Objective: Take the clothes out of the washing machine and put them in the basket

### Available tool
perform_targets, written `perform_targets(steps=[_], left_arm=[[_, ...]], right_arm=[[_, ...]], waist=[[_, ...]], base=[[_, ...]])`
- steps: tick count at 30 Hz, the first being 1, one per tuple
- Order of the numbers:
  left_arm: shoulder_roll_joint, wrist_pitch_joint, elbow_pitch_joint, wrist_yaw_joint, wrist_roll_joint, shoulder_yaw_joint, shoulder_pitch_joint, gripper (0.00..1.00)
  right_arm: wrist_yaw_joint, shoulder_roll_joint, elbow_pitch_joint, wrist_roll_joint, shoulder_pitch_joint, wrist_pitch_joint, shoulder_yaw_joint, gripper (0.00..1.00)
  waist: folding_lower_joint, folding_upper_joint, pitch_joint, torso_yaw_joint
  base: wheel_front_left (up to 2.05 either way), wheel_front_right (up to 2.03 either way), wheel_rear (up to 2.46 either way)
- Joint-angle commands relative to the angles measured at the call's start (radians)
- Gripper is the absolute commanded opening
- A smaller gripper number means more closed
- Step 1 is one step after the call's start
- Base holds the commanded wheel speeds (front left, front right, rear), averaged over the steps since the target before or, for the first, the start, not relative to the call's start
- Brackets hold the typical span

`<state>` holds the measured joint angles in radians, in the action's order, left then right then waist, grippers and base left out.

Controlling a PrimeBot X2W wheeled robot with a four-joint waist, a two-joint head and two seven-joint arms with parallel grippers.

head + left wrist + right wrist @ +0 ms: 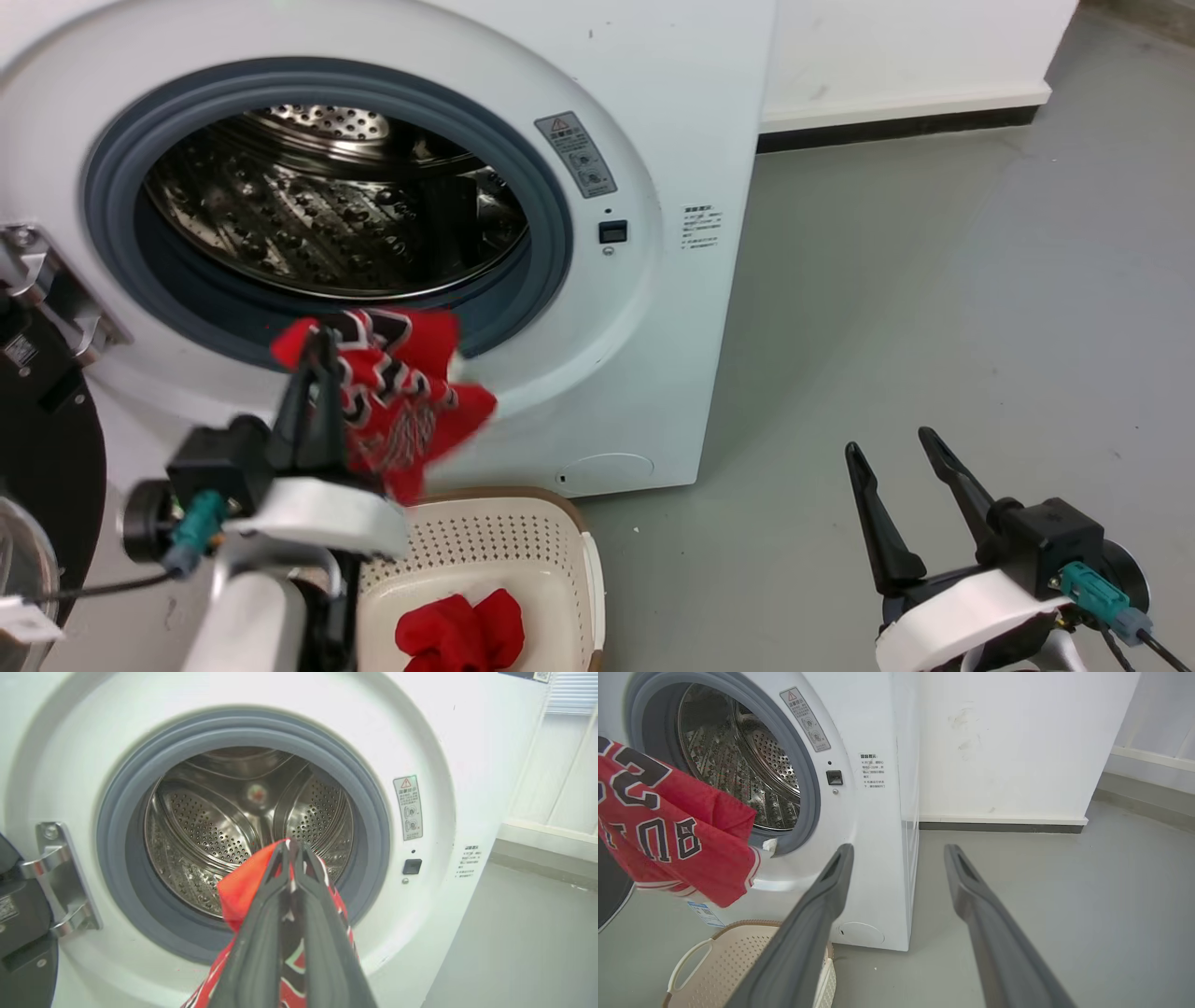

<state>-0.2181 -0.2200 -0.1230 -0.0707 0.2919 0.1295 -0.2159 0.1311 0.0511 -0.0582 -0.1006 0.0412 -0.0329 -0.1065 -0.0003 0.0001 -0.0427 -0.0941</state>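
The left gripper (322,338) pinches the jersey (411,397), hanging lengthwise down over the basket (591,569) (right gripper (889,442) spread wide).

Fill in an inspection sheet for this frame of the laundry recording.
Surface: grey floor, bare beside the machine.
Job's things: washing machine with its door open, drum showing bare steel; jersey hanging in front of the porthole; plain red garment lying in the basket.
Clutter: nothing seen.
Grippers: left gripper shut on the jersey; right gripper open, holding nothing, over the floor.
Cables: left wrist cable and right wrist cable, each on a teal plug, clear of the fabric.
Surroundings: white wall with dark skirting.
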Motion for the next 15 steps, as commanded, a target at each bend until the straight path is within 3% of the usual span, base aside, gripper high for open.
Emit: perform_targets(steps=[1,9,15], left_arm=[[0.014,0.017,0.031,-0.006,0.006,0.014,0.036,0.00],[0.069,0.028,-0.005,-0.010,0.038,0.054,0.146,0.00],[0.108,-0.029,-0.217,0.023,0.050,0.075,0.093,0.00]], right_arm=[[-0.001,-0.002,-0.010,0.002,0.005,0.005,0.000,1.00],[-0.001,-0.002,-0.031,-0.004,-0.030,0.004,-0.007,1.00],[-0.001,-0.002,-0.039,0.003,-0.084,0.000,-0.022,1.00]], waist=[[0.0003,-0.0001,-0.009,0.011],[0.0003,-0.0001,-0.092,0.024],[0.0003,-0.0001,-0.221,0.010]], base=[[0.00,0.00,0.00],[0.00,0.00,0.00],[0.00,0.00,0.00]])
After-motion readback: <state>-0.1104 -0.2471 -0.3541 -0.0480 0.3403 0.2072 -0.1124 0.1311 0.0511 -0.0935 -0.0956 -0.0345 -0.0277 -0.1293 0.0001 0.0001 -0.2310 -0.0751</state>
